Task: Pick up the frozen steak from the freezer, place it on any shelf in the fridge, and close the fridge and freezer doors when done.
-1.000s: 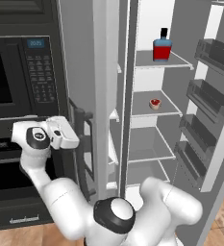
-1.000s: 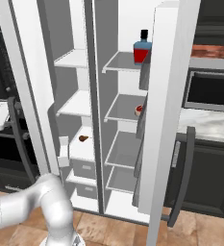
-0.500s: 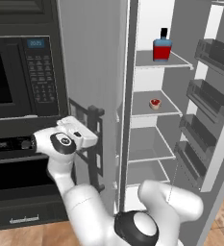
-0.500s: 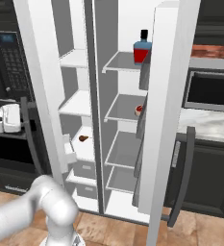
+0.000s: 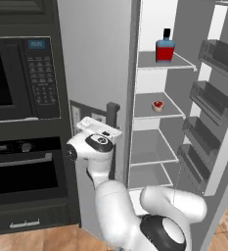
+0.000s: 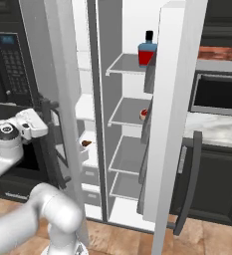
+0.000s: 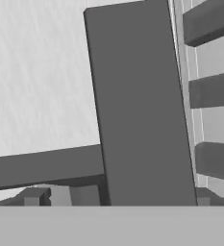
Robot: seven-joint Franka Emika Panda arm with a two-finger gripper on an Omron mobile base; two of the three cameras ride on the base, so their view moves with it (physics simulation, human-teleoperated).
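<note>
Left base view: the gripper (image 5: 100, 128) presses against the freezer door (image 5: 93, 73) by its handle (image 5: 112, 115), likely to shut it. Right base view: the steak (image 6: 86, 143) sits on a fridge shelf. Hand view: handle (image 7: 140, 105) close; jaw state unclear.

— What colours do I have on screen?
— I see a grey freezer door (image 5: 93, 73) with a dark handle (image 7: 142, 110), white shelves (image 6: 130, 112), and a blue-and-red bottle (image 5: 165, 48).
</note>
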